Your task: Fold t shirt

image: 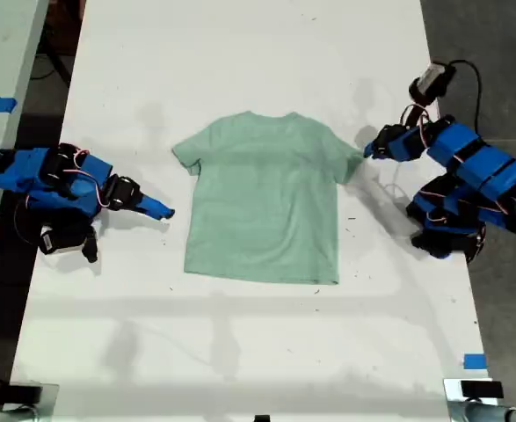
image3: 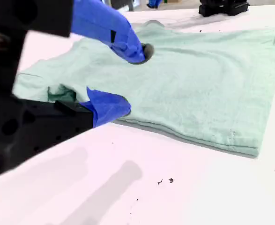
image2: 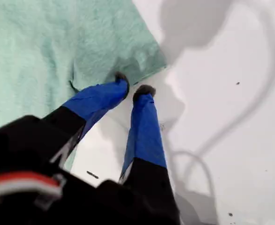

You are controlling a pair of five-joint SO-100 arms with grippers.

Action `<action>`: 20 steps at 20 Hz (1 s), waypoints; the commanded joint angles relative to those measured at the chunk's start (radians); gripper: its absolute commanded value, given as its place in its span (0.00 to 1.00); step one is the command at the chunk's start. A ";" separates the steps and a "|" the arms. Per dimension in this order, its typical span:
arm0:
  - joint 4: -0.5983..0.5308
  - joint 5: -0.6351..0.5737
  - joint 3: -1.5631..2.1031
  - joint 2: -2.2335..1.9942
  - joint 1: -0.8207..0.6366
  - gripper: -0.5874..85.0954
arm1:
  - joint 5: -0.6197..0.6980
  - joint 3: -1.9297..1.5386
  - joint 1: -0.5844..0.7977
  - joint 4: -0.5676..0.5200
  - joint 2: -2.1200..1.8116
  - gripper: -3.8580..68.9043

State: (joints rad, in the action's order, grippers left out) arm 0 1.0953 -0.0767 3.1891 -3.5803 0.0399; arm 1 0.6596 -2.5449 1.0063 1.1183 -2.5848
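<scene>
Both arms crouch beside the t shirt (image: 262,207), my first tool (image2: 135,89) narrow (at a sleeve), my second tool (image3: 132,78) part open.

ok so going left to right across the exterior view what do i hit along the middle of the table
my second gripper → the t shirt → my first gripper

White table (image: 240,53), blue tape pieces (image: 474,360) at its edges.
</scene>
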 commanded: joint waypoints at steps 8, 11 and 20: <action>-0.015 0.015 0.009 -0.005 0.000 0.18 | -0.006 -0.017 0.097 -0.275 0.282 0.59; -0.015 0.015 0.009 -0.005 0.000 0.18 | -0.080 -0.117 0.104 -0.408 0.284 0.51; -0.015 0.015 0.011 -0.005 0.000 0.18 | -0.201 -0.161 -0.032 -0.523 0.307 0.29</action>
State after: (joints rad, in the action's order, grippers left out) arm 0 1.0953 -0.0767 3.1891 -3.5803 0.0399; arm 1 0.4909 -2.7059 1.0262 0.6105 -2.2841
